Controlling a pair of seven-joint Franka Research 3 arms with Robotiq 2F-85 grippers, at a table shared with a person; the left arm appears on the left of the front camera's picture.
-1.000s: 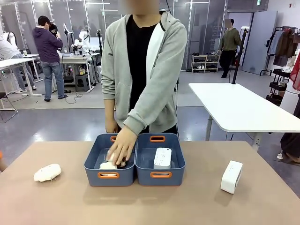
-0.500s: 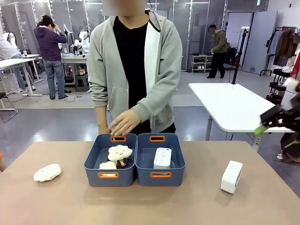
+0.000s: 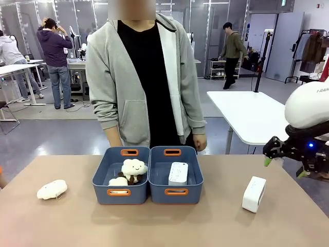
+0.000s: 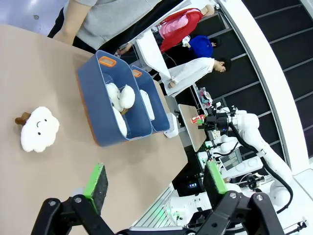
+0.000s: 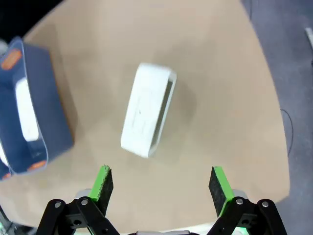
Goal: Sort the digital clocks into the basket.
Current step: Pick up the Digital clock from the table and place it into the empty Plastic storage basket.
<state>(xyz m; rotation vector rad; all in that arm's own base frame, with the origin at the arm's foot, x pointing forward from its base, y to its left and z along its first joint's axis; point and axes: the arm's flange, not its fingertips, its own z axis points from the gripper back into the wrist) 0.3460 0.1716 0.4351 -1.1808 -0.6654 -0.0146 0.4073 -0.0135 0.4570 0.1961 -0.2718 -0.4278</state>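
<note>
Front view: loose clock sits on the table on the robot's right, well apart from the bins. Right gripper hangs just up-right of it, clear of the table, fingers spread, nothing held. It is much the nearer arm. Binned clock already lies in the basket, the right one of the pair. Plush bin touches the basket on its left and holds white plushes. Table plush lies far left. The person stands behind the bins, hands out of them.

Left wrist view: left gripper is spread wide and empty, high over the table's left end. Table plush is closest to it, then plush bin. Loose clock pokes out beyond both bins, so it's a poor pick for this arm.

Right wrist view: right gripper is looking straight down, pads apart. Loose clock is ahead of the fingertips, slightly off-centre toward the left pad. Its long axis runs roughly up-down in the picture, tipped a little, so the pads would close across its short side. Likely needs a small sideways trim, then a descent. Basket is at the left edge with binned clock inside.
</note>
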